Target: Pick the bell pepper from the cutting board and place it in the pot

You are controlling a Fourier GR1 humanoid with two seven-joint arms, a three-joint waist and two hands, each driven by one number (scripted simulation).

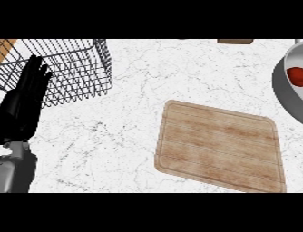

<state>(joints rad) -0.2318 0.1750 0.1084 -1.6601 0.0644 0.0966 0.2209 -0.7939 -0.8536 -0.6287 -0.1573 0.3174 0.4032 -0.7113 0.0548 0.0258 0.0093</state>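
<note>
Inside the pot lay the bell pepper; the cutting board was bare, so the task looked done. The left hand rested with straight fingers pressed together.

We look steeply down from head height at the table; the cutting board sits just right of centre, the wire basket at ten o'clock, the pot cropped at three o'clock.

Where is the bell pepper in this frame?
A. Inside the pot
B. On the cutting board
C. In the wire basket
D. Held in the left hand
A: the red bell pepper lies inside the pot at the right edge, while the cutting board is bare.
</note>
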